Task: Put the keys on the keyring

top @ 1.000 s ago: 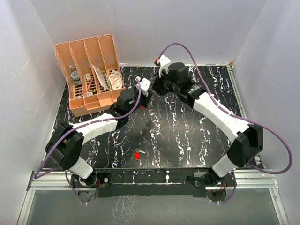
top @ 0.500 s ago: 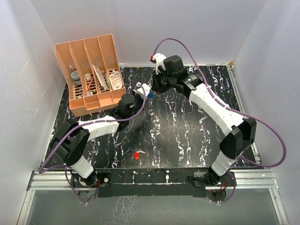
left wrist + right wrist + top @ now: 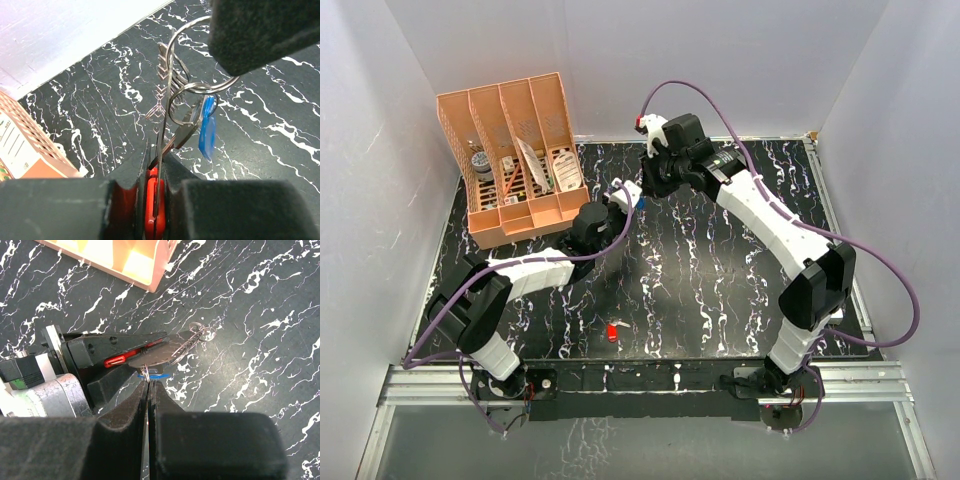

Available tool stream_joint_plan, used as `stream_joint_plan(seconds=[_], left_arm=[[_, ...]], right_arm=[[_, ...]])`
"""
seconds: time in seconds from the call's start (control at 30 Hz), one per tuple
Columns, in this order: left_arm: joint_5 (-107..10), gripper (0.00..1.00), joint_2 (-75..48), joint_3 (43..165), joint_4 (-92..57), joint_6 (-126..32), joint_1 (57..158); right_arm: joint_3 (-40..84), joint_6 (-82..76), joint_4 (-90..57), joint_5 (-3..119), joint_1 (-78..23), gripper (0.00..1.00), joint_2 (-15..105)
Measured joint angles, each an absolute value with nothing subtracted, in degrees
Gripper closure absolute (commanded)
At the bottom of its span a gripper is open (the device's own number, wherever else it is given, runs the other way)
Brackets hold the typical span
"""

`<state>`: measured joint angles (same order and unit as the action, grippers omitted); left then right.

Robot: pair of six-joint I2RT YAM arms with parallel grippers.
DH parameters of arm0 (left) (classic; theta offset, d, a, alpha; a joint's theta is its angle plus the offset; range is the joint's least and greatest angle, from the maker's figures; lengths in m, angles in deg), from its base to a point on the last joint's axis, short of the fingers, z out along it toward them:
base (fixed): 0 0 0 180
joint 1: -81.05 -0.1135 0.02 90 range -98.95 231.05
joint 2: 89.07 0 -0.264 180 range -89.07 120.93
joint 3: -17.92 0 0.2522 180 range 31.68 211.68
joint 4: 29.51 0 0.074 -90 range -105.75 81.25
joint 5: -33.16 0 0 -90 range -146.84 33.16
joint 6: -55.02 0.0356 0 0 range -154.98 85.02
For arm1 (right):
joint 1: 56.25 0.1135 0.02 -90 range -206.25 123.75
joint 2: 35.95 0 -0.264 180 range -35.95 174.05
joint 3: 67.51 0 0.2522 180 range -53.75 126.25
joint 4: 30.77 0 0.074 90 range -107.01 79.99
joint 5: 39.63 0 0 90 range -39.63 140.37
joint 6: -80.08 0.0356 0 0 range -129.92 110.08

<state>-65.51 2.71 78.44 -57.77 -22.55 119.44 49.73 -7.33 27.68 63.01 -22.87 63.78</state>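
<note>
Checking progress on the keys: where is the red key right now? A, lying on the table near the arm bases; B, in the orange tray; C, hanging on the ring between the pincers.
A: the red key lies alone on the black table, near the front edge between the two arm bases.

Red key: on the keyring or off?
Off. The red key lies on the table near the arm bases, far from the keyring.

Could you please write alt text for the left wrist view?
The left gripper clamps the keyring by its red strip; the wire loop, blue key hanging from it, rises to the right arm's pad above a marbled table.
</note>
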Motion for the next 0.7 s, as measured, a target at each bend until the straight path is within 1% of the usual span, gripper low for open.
stream_joint_plan(seconds=[0.07,0.1,0.13,0.17,0.23,0.3,0.33,0.5,0.7], left_arm=[[-65.58,1.00,2.71,78.44,-57.77,-22.53,119.47],[-65.58,0.97,2.71,78.44,-57.77,-22.55,119.47],[-65.60,0.91,2.71,78.44,-57.77,-22.60,119.49],[-65.64,0.79,2.71,78.44,-57.74,-22.69,119.49],[-65.93,0.62,2.69,78.44,-57.74,-23.39,119.47],[-66.10,0.49,2.39,78.24,-57.92,-24.61,119.18],[-65.97,0.44,2.04,77.76,-58.42,-25.11,119.07],[-62.58,0.42,-2.73,72.78,-60.80,-28.26,118.66],[-57.07,0.39,-7.36,70.07,-63.80,-31.25,118.66]], right_arm=[[50.08,-7.37,28.16,63.19,-22.91,1.00,63.93],[50.08,-7.37,28.24,63.21,-22.91,1.00,63.93],[50.08,-7.35,28.22,63.21,-22.91,1.00,63.93],[50.08,-7.30,28.18,63.19,-22.91,1.00,63.93],[50.08,-7.26,28.24,63.14,-22.96,1.00,63.93],[50.08,-7.06,28.96,62.82,-23.13,1.00,63.93],[50.08,-6.96,29.14,62.71,-23.24,1.00,63.93],[50.08,-5.93,29.16,62.36,-24.16,1.00,63.93],[50.08,-4.99,29.03,62.33,-24.44,1.00,63.93]])
